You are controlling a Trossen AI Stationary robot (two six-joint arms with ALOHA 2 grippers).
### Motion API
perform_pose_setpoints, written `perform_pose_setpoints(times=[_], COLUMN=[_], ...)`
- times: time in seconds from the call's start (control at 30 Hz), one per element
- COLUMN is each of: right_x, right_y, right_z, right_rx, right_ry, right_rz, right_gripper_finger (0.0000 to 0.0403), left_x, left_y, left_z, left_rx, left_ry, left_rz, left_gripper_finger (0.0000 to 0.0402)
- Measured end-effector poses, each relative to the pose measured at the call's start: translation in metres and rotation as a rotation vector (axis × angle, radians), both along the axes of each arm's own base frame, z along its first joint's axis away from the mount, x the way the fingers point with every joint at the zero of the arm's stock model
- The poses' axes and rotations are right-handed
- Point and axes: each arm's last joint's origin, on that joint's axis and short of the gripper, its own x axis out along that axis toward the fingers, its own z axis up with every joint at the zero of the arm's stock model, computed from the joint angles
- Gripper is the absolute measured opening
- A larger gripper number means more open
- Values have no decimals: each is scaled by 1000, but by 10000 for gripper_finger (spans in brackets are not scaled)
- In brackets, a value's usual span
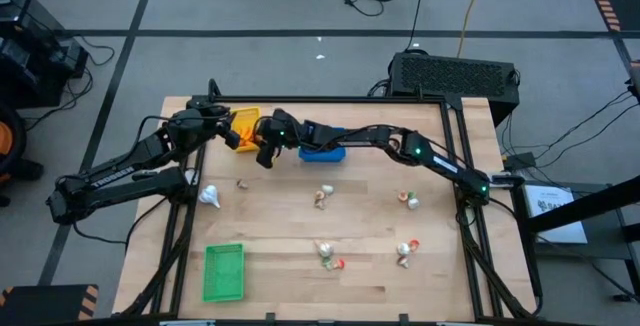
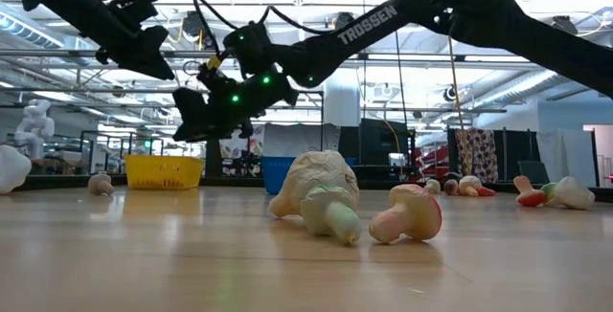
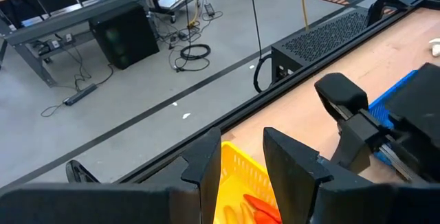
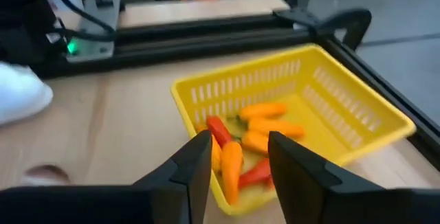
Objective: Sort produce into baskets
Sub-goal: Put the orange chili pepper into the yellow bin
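The yellow basket (image 1: pixel 247 120) stands at the table's far edge and holds several orange and red carrot pieces (image 4: pixel 265 129). My right gripper (image 1: pixel 264 152) hovers open just above its near side (image 4: pixel 237 161). One orange carrot (image 4: pixel 231 169) shows between its fingers over the basket's near wall, apart from both fingers. My left gripper (image 1: pixel 236 134) is open above the basket's left side (image 3: pixel 242 172); in the low view (image 2: pixel 144 49) it stands well above the basket (image 2: pixel 165 170). The blue basket (image 1: pixel 322 151) stands right of the yellow one. The green basket (image 1: pixel 223 271) stands at the near left.
Loose produce lies on the table: a white garlic bulb (image 1: pixel 209 196), small pieces (image 1: pixel 242 183) (image 1: pixel 322 198) (image 1: pixel 408 200), and red-and-white pieces near the front (image 1: pixel 328 254) (image 1: pixel 405 251). The two arms are close together over the yellow basket.
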Motion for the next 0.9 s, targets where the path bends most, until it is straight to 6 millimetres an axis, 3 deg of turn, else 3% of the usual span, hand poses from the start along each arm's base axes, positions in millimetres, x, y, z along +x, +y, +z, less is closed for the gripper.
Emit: perform_pose_setpoints(times=[0.27,0.53,0.73,0.9], right_x=[-31,-95,-153,-182], right_y=[4,-4,-29,-33], right_z=[40,84,101,106], right_rx=[16,69,256,336], right_ry=[285,686,979,1156], right_rz=[31,55,-57,-108], right_gripper_finger=[137,137,137,137], left_x=[0,1,0,1], left_y=[0,-1,-1,-1], left_z=[0,-1,-2,-4], left_rx=[0,-8,-22,-31], left_ry=[8,4,16,3], left_rz=[-6,-26,-24,-55], left_gripper_finger=[118,118,118,118])
